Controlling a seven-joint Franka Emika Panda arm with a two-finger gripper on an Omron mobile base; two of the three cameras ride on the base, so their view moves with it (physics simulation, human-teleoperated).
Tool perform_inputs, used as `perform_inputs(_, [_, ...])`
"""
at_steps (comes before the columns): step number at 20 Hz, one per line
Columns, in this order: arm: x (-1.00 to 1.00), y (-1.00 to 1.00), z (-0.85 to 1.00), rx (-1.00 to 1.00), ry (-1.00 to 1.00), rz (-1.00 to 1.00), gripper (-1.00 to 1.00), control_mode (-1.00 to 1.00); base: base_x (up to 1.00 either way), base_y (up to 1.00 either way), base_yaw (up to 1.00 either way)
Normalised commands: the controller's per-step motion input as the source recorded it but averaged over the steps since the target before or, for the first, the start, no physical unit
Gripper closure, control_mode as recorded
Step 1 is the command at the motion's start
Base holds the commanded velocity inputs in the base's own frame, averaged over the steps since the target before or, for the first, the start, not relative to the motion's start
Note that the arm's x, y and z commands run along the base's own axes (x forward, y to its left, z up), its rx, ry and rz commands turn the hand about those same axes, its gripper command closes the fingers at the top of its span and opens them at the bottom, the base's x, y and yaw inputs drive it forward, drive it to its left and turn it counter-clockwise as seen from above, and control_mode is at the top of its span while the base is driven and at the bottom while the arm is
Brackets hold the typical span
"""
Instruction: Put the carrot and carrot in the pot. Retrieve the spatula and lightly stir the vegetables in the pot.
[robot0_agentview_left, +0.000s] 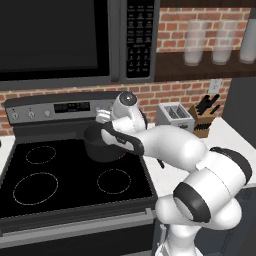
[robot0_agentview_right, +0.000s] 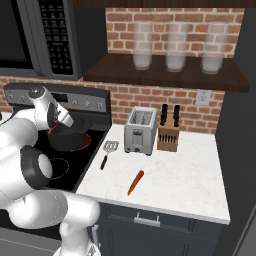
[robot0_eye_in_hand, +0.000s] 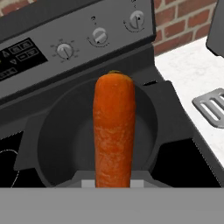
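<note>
My gripper (robot0_agentview_left: 103, 118) is shut on an orange carrot (robot0_eye_in_hand: 114, 127), holding it right over the dark grey pot (robot0_eye_in_hand: 61, 140). The pot stands on the stove's back right burner (robot0_agentview_left: 102, 147), and what I see of its inside is bare. In the right base view a sliver of the held carrot (robot0_agentview_right: 51, 130) shows by the hand above the pot (robot0_agentview_right: 70, 141). A second carrot (robot0_agentview_right: 135, 182) lies on the white counter near its front edge. The spatula (robot0_agentview_right: 107, 153), with a slotted metal head and a black handle, lies on the counter beside the stove; its head (robot0_eye_in_hand: 211, 106) shows in the hand view.
A silver toaster (robot0_agentview_right: 140, 131) and a wooden knife block (robot0_agentview_right: 169, 135) stand at the back of the counter (robot0_agentview_right: 180, 175). The stove's control panel (robot0_eye_in_hand: 65, 43) rises just behind the pot. A microwave (robot0_agentview_left: 60, 40) hangs above the stove, and three glass jars (robot0_agentview_right: 175, 47) line a shelf.
</note>
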Motion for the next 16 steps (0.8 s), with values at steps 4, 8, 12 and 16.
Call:
perform_inputs(4, [0.14, 0.0, -0.21, -0.01, 0.05, 0.0, 1.0, -1.0, 0.0, 0.0, 0.0])
perform_inputs(8, [0.18, 0.0, -0.15, -0.01, 0.02, 0.0, 1.0, -1.0, 0.0, 0.0, 0.0])
perform_inputs(12, [0.18, 0.0, -0.08, 0.0, 0.02, 0.0, 1.0, -1.0, 0.0, 0.0, 0.0])
perform_inputs(16, [0.21, 0.03, -0.04, -0.01, 0.02, 0.0, 1.0, -1.0, 0.0, 0.0, 0.0])
